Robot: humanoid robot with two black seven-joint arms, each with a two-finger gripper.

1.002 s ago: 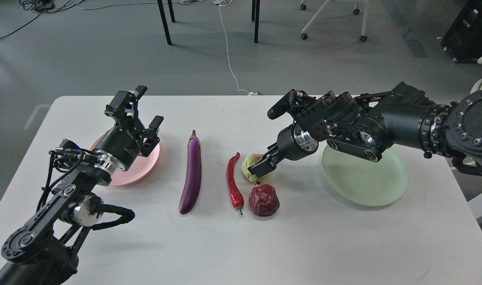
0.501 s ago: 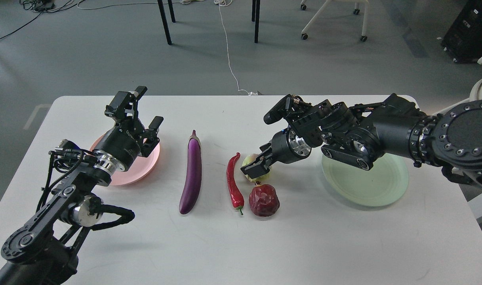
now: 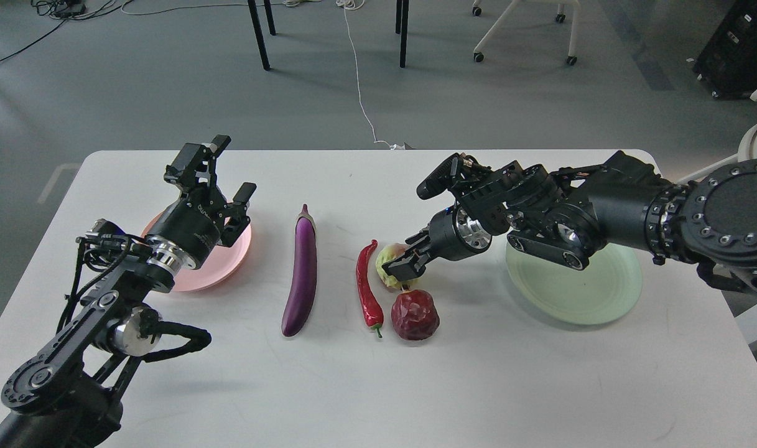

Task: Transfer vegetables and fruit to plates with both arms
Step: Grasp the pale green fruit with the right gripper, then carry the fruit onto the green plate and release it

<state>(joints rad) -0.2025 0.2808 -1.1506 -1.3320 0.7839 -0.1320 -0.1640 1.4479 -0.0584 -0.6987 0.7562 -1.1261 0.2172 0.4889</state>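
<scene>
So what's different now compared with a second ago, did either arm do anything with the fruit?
The right pincer slid left along the yellow-green fruit and now sits over its middle, fingers around it; whether it grips is unclear, and the fruit is not lifted. The left pincer stayed open above the pink plate. The eggplant, chili, red fruit and green plate have not moved.
</scene>
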